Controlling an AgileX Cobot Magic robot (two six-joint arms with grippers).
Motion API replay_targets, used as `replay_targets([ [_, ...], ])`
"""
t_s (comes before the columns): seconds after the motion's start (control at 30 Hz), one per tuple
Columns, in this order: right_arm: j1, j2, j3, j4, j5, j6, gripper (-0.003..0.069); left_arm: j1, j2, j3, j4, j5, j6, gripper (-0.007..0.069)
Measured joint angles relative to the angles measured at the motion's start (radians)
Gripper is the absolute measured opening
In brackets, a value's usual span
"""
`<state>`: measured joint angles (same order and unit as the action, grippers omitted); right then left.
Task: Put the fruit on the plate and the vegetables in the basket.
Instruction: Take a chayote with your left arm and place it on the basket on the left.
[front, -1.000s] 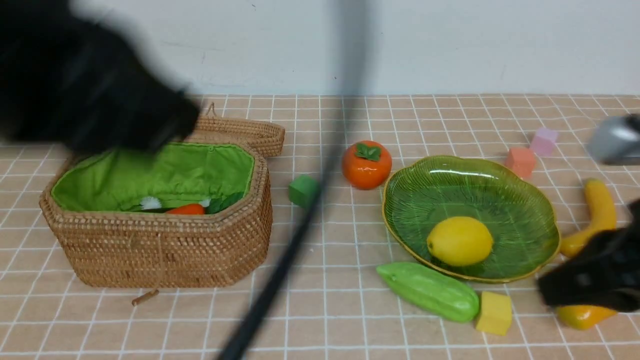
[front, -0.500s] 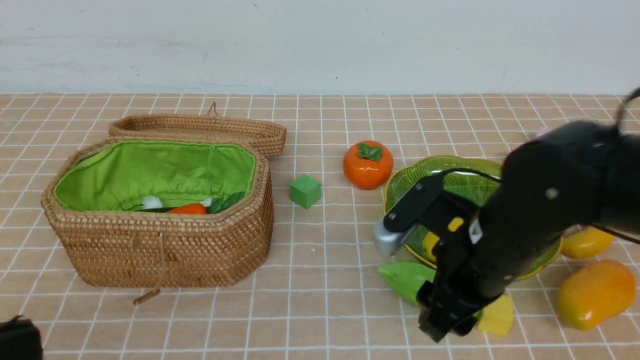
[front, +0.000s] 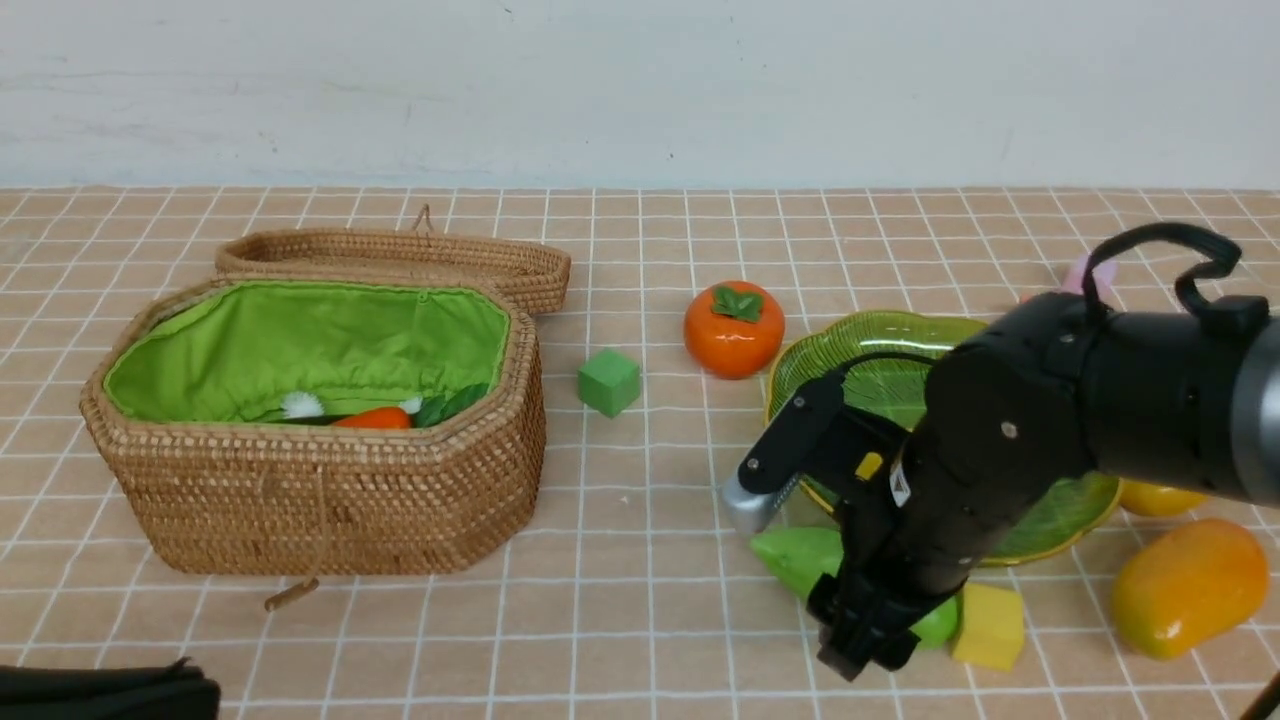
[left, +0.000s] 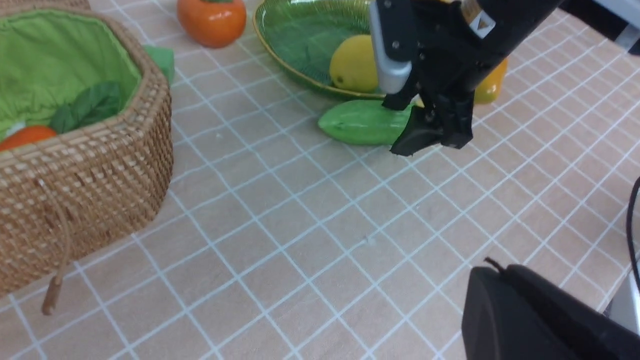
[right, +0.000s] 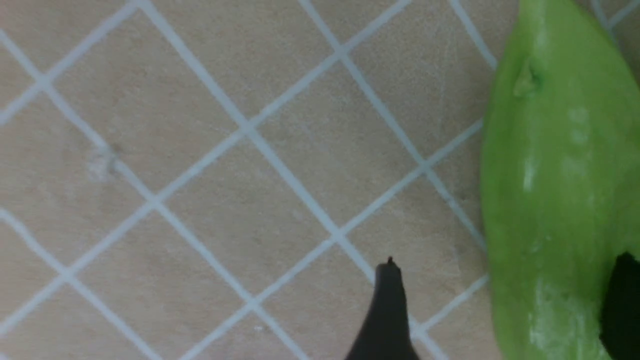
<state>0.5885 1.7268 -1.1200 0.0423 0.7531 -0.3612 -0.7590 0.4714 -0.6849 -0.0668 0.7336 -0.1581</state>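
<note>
- right gripper (front: 862, 648) low over the table (front: 620, 640), near the front edge, right of middle; jaws spread wide, nothing gripped
- right wrist view: one fingertip (right: 389, 300) over bare cloth and clear of the gourd (right: 555, 190), the other over the gourd's body; can't tell if that one touches
- gourd lies flat on the table just in front of the plate (front: 880, 350), its middle hidden by the gripper
- yellow cube (front: 988, 625) just beside the gourd, on the side toward the table's right edge
- lemon (left: 352, 67) in the plate, toward its front rim; hidden behind the right arm (front: 1100, 400) in the front view
- persimmon (front: 733, 328) upright on the table, just beside the plate's far-left rim, not on it
- mango (front: 1188, 588) on the table toward the front right corner, off the plate
- banana (front: 1155, 497) mostly hidden by the arm, on the table by the plate's right rim
- basket (front: 330, 500) on the left half of the table, lid (front: 400, 258) open and lying behind it
- carrot (front: 372, 418) inside the basket with green leaves, close to the front wall
- green cube (front: 609, 381) on the table between basket and persimmon
- pink cube (front: 1085, 272) peeks over the arm, toward the far right corner
- left gripper (front: 185, 690) at the table's front left corner, barely in view, jaws closed, nothing seen in them
</note>
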Motion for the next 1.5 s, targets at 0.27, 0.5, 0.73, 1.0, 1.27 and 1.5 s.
replay_targets([
  [0.27,0.06,-0.038,-0.066,0.086,0.136,0.001,0.0531,0.0,0.001,0.002,0.005,-0.002,0.04,-0.0013],
  [0.5,0.061,-0.046,-0.091,-0.006,0.131,0.006,0.0531,0.0,0.001,0.002,0.005,-0.004,0.045,-0.0013],
  [0.73,0.061,0.109,-0.092,-0.09,0.029,0.006,0.0528,0.0,0.001,0.002,0.005,0.001,0.045,-0.0013],
  [1.0,0.059,0.153,-0.11,-0.079,0.067,0.006,0.0442,0.0,0.001,0.003,0.029,0.042,0.039,-0.0013],
  [1.27,0.059,0.011,-0.417,0.138,0.128,-0.016,0.0442,0.0,0.001,0.003,0.276,0.107,-0.205,-0.0013],
  [1.5,0.094,0.156,-0.814,0.621,0.046,-0.375,0.0442,0.0,0.001,0.003,0.436,0.145,-0.434,-0.0013],
])
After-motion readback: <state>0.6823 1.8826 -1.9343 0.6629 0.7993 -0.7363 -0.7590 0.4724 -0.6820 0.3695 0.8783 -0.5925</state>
